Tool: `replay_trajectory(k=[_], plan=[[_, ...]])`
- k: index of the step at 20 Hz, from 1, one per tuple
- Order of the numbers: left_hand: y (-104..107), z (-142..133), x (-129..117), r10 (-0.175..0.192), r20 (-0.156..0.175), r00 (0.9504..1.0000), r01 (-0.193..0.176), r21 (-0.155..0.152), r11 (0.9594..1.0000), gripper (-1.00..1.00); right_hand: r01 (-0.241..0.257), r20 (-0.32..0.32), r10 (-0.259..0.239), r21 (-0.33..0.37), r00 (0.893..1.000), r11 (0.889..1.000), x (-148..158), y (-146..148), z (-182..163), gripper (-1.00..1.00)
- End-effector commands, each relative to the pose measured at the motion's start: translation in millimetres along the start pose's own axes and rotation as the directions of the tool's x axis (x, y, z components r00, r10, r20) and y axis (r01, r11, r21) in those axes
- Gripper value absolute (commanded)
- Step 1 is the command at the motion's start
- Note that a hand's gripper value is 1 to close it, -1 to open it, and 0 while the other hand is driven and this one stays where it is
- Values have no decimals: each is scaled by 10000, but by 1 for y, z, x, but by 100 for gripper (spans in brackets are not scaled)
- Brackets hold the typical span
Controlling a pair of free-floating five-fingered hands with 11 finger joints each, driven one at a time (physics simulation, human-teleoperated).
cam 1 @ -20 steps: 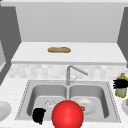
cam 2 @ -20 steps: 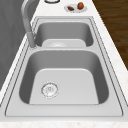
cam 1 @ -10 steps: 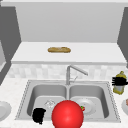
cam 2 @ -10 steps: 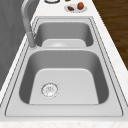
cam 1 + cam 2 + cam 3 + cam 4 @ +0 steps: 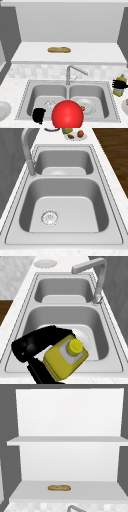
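My right hand [image 5: 119, 84] is at the right of the sink [image 5: 110, 100], curled round a yellow bottle [image 5: 120, 88] with a yellow cap. In the right side view that hand [image 5: 35, 343] wraps the bottle [image 5: 65, 359] close to the camera, over the near basin. My left hand [image 5: 38, 115] hovers by the sink's front edge at the left basin, beside a large red ball [image 5: 67, 115]. A white plate [image 5: 87, 106] lies in the right basin with a small red thing [image 5: 82, 108] on it.
A bent faucet [image 5: 72, 71] rises behind the divider. A loaf of bread [image 5: 59, 49] lies on the shelf above. A plate [image 5: 3, 110] sits on the left counter. On the right counter a plate [image 5: 76, 135] holds brown and red food.
The right hand on the bottle has shifted slightly down and a little left. The left hand and the red ball have not moved.
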State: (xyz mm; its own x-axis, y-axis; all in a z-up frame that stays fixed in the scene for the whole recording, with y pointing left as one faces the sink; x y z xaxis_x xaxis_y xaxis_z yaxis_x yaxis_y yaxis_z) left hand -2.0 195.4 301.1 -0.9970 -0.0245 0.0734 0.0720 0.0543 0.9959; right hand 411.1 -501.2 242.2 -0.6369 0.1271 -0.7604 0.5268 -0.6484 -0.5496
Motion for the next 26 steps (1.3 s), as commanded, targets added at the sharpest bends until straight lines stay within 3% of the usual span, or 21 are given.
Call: replay_trajectory(k=[1,8,16,21,26], plan=[[0,0,0,0,0,10000,0,0,10000,0,-446,395,439,183,9983,9988,23,6,-24,100],[0,0,0,0,0,10000,0,0,10000,0,-1420,788,1377,519,9873,9885,64,12,-37,100],[0,0,0,0,0,10000,0,0,10000,0,-1830,515,1822,115,9819,9830,86,23,-23,100],[0,0,0,0,0,10000,0,0,10000,0,-1509,5,1509,-112,9885,9885,76,34,-28,100],[0,0,0,0,0,10000,0,0,10000,0,-386,598,392,-108,9974,9992,56,48,-41,100]])
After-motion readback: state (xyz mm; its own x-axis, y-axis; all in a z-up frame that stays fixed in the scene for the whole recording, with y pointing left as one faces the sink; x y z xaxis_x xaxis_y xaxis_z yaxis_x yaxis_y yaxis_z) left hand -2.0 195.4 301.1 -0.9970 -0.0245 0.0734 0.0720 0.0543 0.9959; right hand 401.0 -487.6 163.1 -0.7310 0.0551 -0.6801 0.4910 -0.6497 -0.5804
